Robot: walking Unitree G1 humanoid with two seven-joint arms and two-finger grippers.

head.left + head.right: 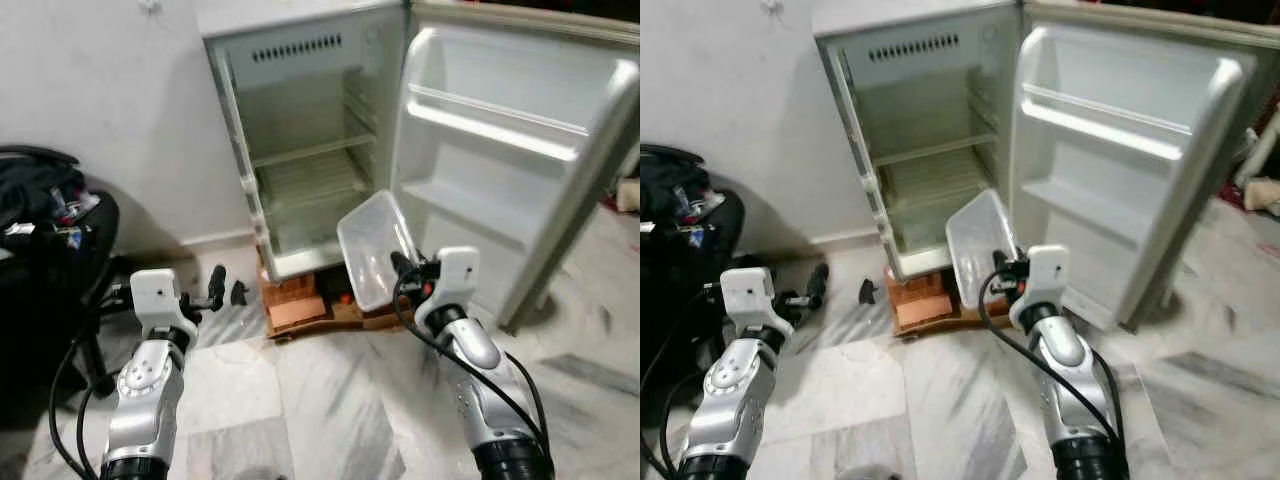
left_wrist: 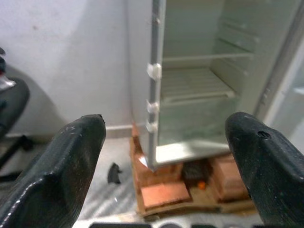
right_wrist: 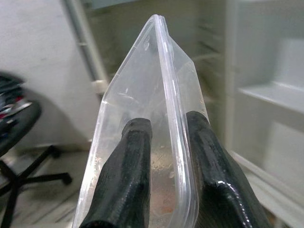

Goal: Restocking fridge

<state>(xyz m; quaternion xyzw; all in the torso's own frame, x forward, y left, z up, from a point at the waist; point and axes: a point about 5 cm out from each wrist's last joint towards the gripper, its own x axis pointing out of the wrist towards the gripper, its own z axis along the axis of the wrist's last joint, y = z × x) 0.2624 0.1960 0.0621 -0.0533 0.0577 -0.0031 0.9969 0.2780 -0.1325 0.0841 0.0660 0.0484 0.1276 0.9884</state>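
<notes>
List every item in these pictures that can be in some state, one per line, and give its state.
Fridge: open, shelves bare.
Door: swung wide, racks bare.
Tub: clear, tilted on edge, held off the floor.
Right gripper: shut on the tub's wall.
Left gripper: open, holding nothing.

Head stereo looking down at open fridge [image 1: 320, 150], wrist views closer, perhaps blurred
</notes>
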